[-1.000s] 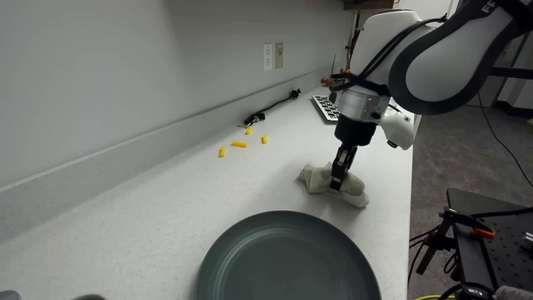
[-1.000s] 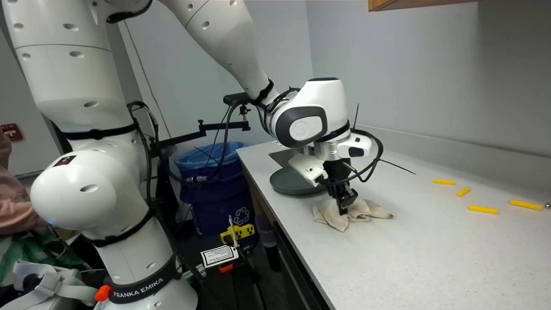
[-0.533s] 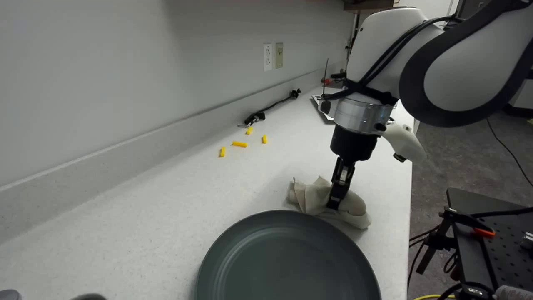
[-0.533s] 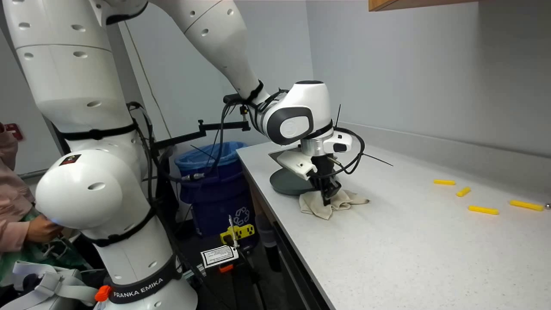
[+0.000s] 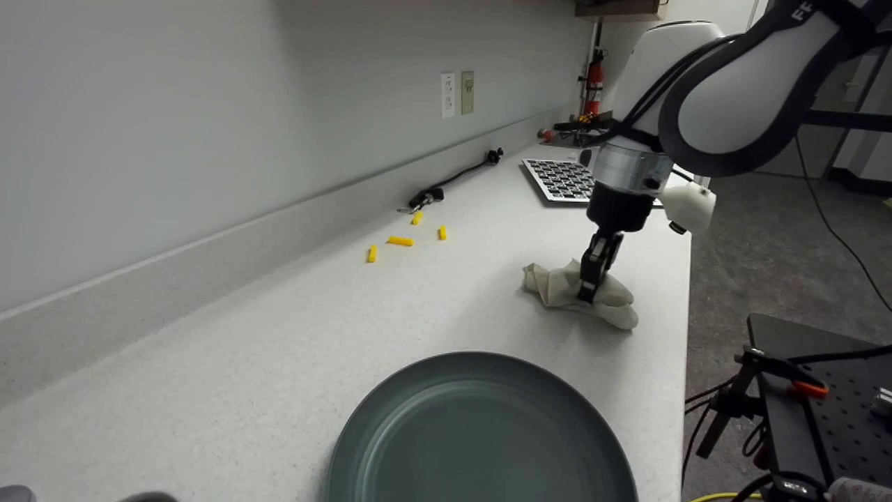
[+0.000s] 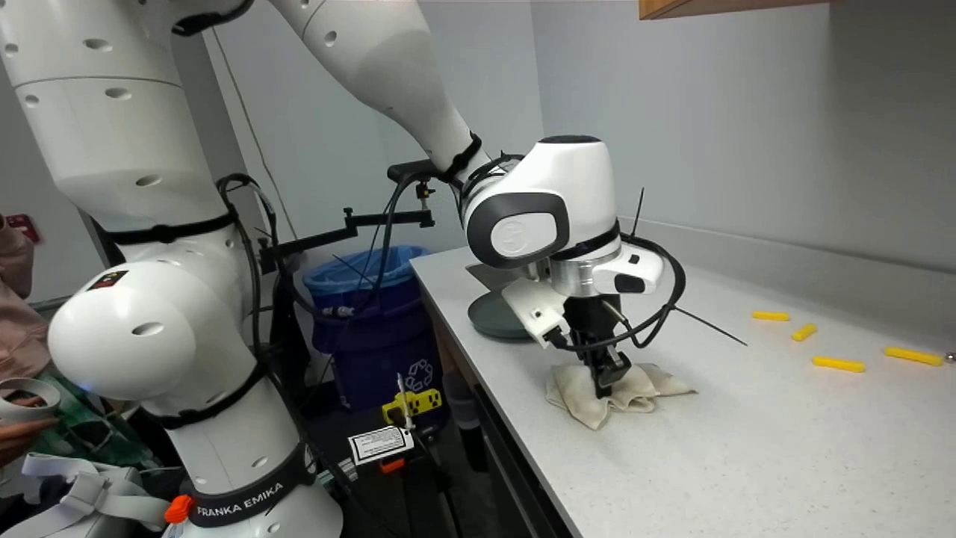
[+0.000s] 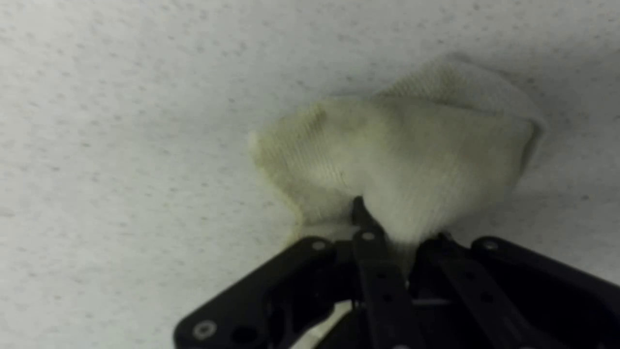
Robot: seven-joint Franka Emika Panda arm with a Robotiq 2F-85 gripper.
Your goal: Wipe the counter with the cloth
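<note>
The cloth (image 5: 557,284) is beige and crumpled, and it lies bunched on the white speckled counter (image 5: 279,348). It shows in both exterior views (image 6: 576,390) and fills the middle of the wrist view (image 7: 411,145). My gripper (image 5: 587,293) points down onto the cloth, with its fingertips low at the counter. In the wrist view my gripper (image 7: 401,220) is shut on a fold of the cloth, which is pinched between the fingers. The right fingertip is partly hidden there by cloth and shadow.
A dark green plate (image 5: 481,432) stands on the counter near the cloth. Several yellow pieces (image 5: 401,241) lie towards the wall. A black cable with a clamp (image 5: 426,197) lies along the backsplash. A patterned board (image 5: 557,179) lies farther back. The counter's open edge (image 5: 688,335) drops to the floor.
My gripper first slid the cloth towards the plate. It then slid the cloth back away from the plate, past where it was one second ago. The plate and yellow pieces have not moved.
</note>
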